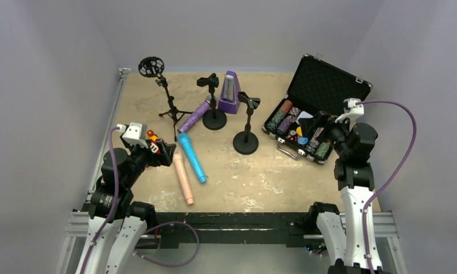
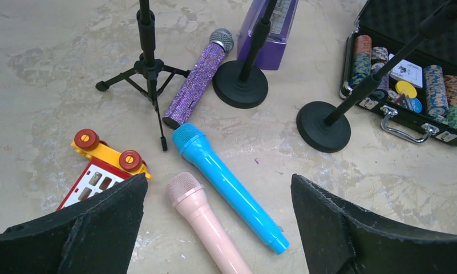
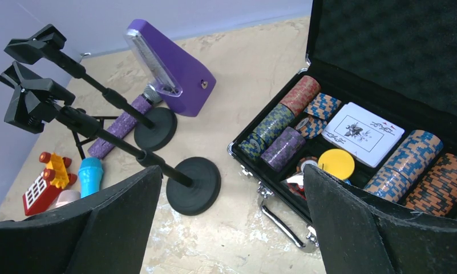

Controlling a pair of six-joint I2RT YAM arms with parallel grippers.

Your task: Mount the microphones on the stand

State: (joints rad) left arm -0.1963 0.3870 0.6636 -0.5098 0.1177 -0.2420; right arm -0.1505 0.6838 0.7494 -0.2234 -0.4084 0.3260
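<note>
1. Three mics, none on a stand yet. Top view: blue mic (image 1: 191, 158) and pink mic (image 1: 183, 178) lie flat side by side on the table (image 1: 243, 182), just right of the left claw (image 1: 162, 153). Purple mic (image 1: 194, 116) lies further back, between the tripod stand (image 1: 168, 108) and the middle stand (image 1: 214, 119). Right stand (image 1: 246, 140) is bare too. Blue and pink run near-to-far, heads at the far end, tails slanting a bit right. Purple is diagonal, head far-right. Left claw is spread and empty, beside a toy truck (image 1: 152, 138). Right claw (image 1: 327, 130) is spread and empty over the chip case (image 1: 306, 123), well apart from all mics. Left arm is clearly nearer.
2. Left wrist: jaws wide, nothing held. Pink and blue sit in the gap ahead, heads away from the camera, handles slanting toward the right finger. Purple's head is just beside the middle stand's base; touching or not, can't tell. My read: pink or blue is the first pick, and the jaws should close across the handle, not along it.
3. Right wrist: jaws wide, empty. Clips of both round-base stands show upper left, metronome (image 3: 174, 74) behind them, chip case below right. Blue and pink heads just peek in lower left, beyond the right stand. Likely this arm steadies a stand rather than fetches.
</note>
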